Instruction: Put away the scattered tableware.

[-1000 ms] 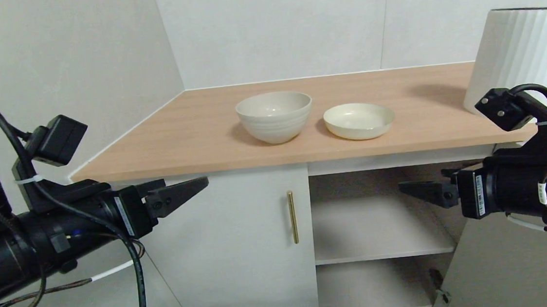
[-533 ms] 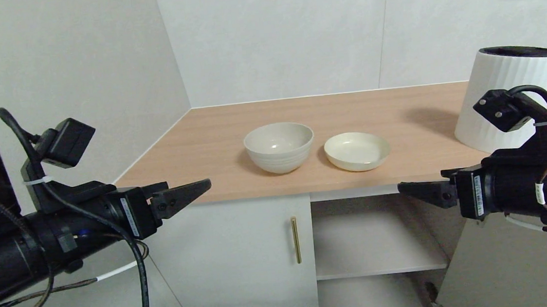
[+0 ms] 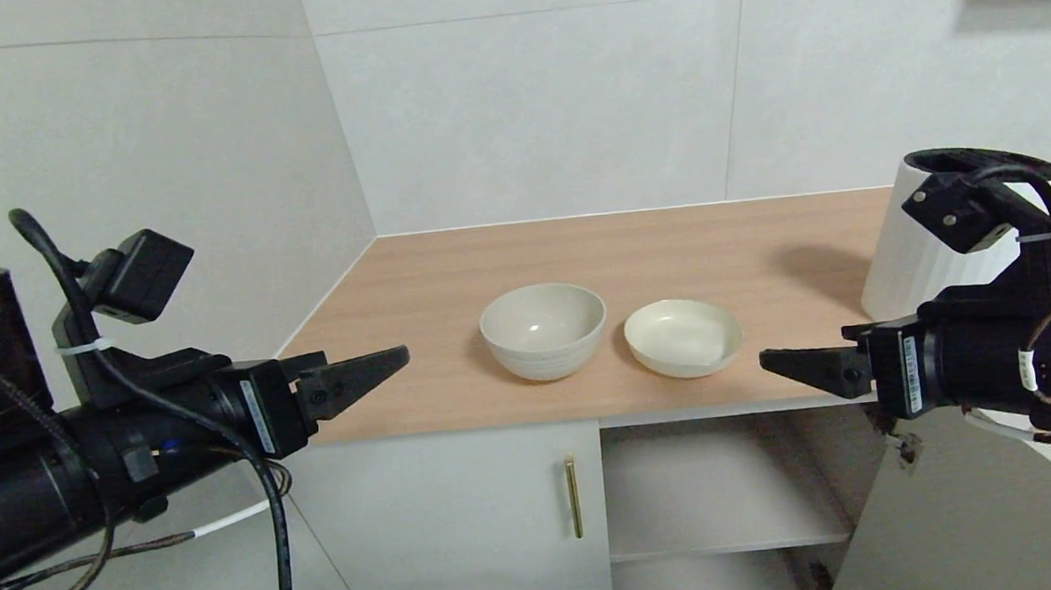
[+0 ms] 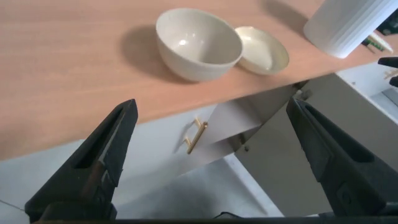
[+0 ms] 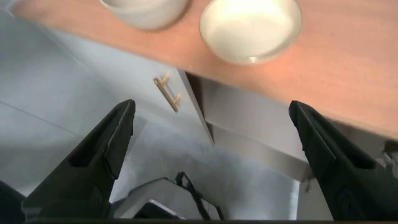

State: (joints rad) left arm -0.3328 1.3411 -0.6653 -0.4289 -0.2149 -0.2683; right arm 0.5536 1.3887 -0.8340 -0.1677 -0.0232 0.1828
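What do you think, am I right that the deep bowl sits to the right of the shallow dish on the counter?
Not quite: the head view shows the deep bowl sitting to the left of the shallow dish on the counter.

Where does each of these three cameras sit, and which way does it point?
Head view: on the robot's head, looking forward and down at the counter with bowl and dish; both arms show, left gripper and right gripper.
Left wrist view: on the left wrist, facing bowl, dish and cabinet handle; its open fingers frame the picture.
Right wrist view: on the right wrist, facing dish, counter edge and open cabinet; its open fingers frame the picture.
Shared: all three show bowl, dish and handle.
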